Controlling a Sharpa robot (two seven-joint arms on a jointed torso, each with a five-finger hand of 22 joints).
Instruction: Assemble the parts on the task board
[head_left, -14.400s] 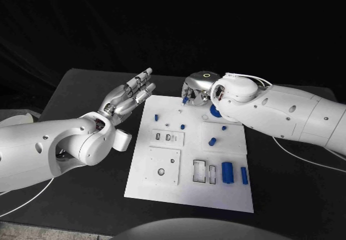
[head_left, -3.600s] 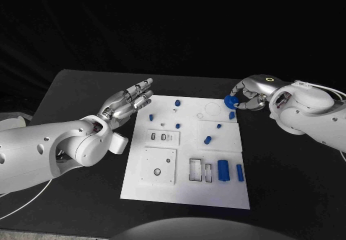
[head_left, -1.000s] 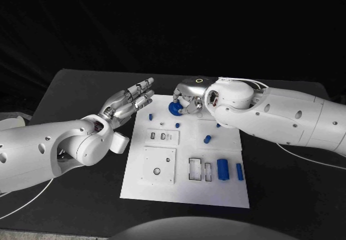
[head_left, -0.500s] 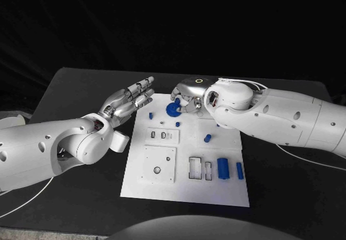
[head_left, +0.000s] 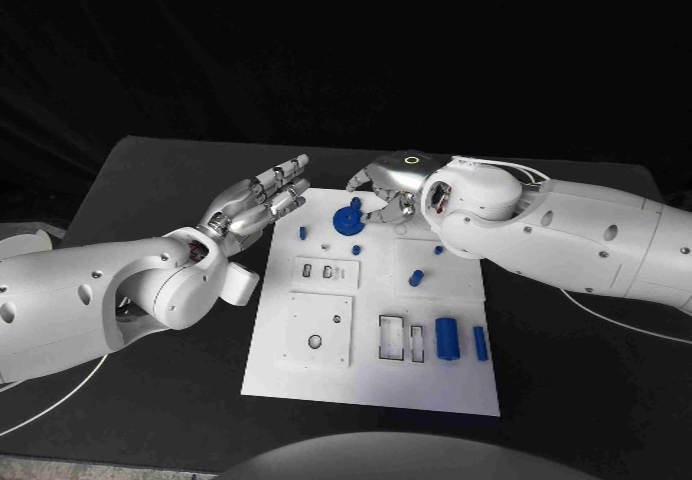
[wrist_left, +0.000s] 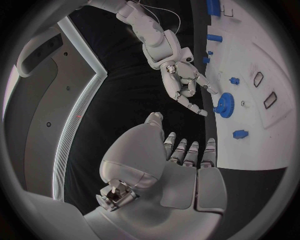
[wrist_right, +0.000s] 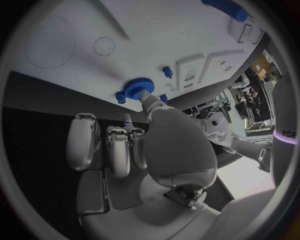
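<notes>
On the near part of the white task board (head_left: 375, 385) two blue cylinders (head_left: 447, 339) stand side by side beside a pair of rectangular slots; a square plate with a round hole lies to their left; farther up sit a smaller slotted plate (head_left: 327, 272) and a few small blue pegs (head_left: 415, 278); the board rests on the black counter (head_left: 606, 380). The left hand (head_left: 264, 203) hangs over the counter just off the board's far left edge, palm inward, fingers straight and apart, holding nothing; the left wrist view shows the same flat palm (wrist_left: 178, 172). At the far end of the board the blue gear (head_left: 348, 219) sits on the white surface, a small blue peg just beside it; the right hand (head_left: 387, 187) hovers close behind it, fingers loosely curled and parted; in the right wrist view one fingertip (wrist_right: 145, 98) reaches the gear (wrist_right: 137, 88); whether it touches I cannot tell; the hand grips nothing.
</notes>
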